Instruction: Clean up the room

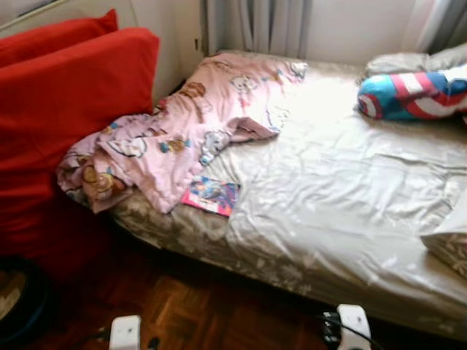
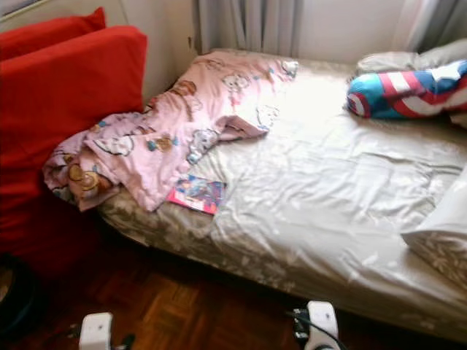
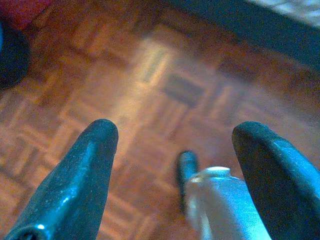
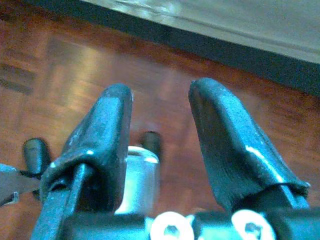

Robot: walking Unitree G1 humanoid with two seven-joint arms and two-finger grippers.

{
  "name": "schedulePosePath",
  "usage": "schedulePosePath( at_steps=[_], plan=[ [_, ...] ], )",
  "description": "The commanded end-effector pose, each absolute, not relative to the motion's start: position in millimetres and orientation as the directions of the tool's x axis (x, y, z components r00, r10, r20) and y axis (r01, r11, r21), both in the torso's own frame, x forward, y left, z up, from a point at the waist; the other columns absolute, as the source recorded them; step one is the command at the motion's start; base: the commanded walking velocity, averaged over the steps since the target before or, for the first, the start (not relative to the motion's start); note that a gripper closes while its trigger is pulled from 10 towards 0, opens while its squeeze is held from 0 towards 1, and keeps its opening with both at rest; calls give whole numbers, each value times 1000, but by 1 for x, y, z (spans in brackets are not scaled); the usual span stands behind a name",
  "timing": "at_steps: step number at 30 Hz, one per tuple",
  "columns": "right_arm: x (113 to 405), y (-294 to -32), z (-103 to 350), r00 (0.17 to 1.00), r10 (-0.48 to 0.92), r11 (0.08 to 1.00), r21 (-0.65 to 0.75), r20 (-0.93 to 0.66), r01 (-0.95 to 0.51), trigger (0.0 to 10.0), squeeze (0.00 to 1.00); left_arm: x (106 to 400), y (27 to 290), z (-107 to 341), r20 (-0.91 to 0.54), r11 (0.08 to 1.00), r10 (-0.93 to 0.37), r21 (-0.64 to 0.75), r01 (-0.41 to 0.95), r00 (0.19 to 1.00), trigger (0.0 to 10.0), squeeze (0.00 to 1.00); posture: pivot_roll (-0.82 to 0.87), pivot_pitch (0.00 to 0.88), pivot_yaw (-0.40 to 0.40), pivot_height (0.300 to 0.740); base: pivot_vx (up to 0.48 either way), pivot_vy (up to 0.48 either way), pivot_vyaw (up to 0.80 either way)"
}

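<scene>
Bright window glare on the bed (image 1: 350,189), dim floor (image 1: 190,313), soft wrist views.

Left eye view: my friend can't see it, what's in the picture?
A bed with a wrinkled pale sheet has a pink cartoon blanket bunched at its left end. A colourful book peeks from under it, beside red cushions.

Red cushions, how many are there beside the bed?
2. The big red cushion stands against the bed's left end, under the pink blanket's hanging edge; a second red cushion stands behind it by the wall. More could be hidden behind them.
</scene>
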State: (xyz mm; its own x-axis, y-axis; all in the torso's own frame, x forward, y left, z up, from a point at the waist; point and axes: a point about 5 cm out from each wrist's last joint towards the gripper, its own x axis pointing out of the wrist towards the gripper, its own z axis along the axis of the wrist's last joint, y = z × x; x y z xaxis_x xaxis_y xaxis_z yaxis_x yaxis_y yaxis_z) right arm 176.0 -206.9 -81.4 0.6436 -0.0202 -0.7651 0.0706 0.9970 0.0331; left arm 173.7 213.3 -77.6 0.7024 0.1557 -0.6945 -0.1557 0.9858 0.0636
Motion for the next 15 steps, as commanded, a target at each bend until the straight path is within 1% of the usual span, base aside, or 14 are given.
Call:
schedulePosePath(
  at_steps=[1, 8, 15],
  plan=[
    [178, -204, -81, 649, -14, 997, 39, -760, 68, 10000, 0, 167, 218, -80, -711, 986, 162, 84, -147, 684, 10000, 0, -45, 43, 14, 740, 0, -480, 0],
    [176, -203, -82, 637, -20, 997, 35, -771, 73, 10000, 0, 166, 219, -80, -714, 986, 163, 89, -143, 681, 10000, 0, -48, 25, 20, 740, 0, -480, 0],
    [176, -202, -83, 634, -18, 996, 38, -773, 75, 10000, 0, 166, 220, -80, -713, 987, 159, 90, -137, 683, 10000, 0, -49, 22, 23, 740, 0, -480, -783]
  ],
)
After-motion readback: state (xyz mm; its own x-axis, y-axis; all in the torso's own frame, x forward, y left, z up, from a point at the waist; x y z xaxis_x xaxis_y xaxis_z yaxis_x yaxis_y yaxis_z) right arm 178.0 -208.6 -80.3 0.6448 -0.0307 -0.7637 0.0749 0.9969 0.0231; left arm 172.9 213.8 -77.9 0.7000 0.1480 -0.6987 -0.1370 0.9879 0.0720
